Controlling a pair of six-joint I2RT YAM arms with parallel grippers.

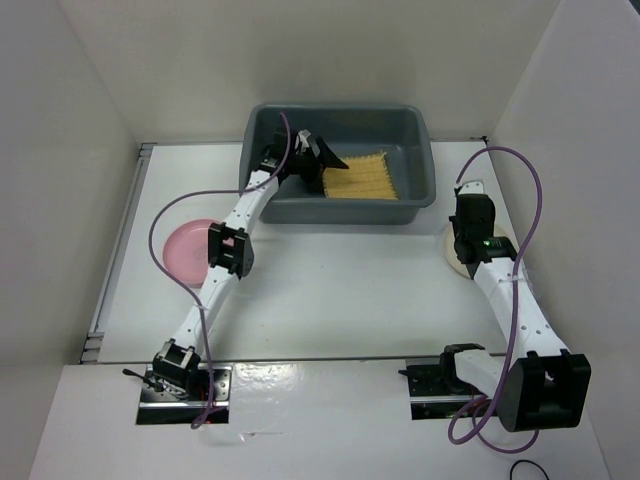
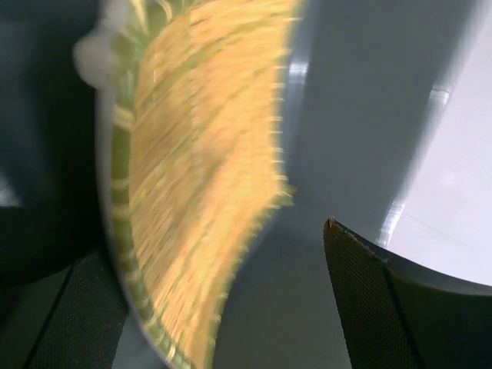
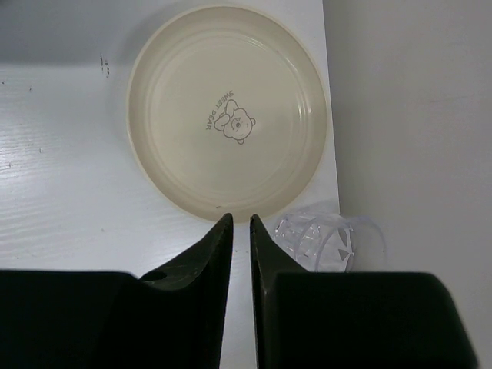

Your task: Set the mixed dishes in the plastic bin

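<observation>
- Mat (image 1: 360, 178) lies flat in the bin (image 1: 418, 150) at the far edge of the desk (image 1: 330, 290); light, floppy, best pinched by an edge.
- Left fingers (image 2: 369, 307) spread wide over it, gripping nothing.
- Cream plate (image 3: 227, 115) by the right edge: stiff, smooth, probably slippery; take by the rim.
- Right fingers (image 3: 207, 261) nearly pressed together, empty, well above it.
- Cup (image 3: 323, 242) just beside it: thin, crushable; only the right wrist view shows it clearly.
- Pink plate (image 1: 185, 245), left edge: top view only.

White table (image 1: 340, 290), white walls (image 1: 330, 50)
</observation>
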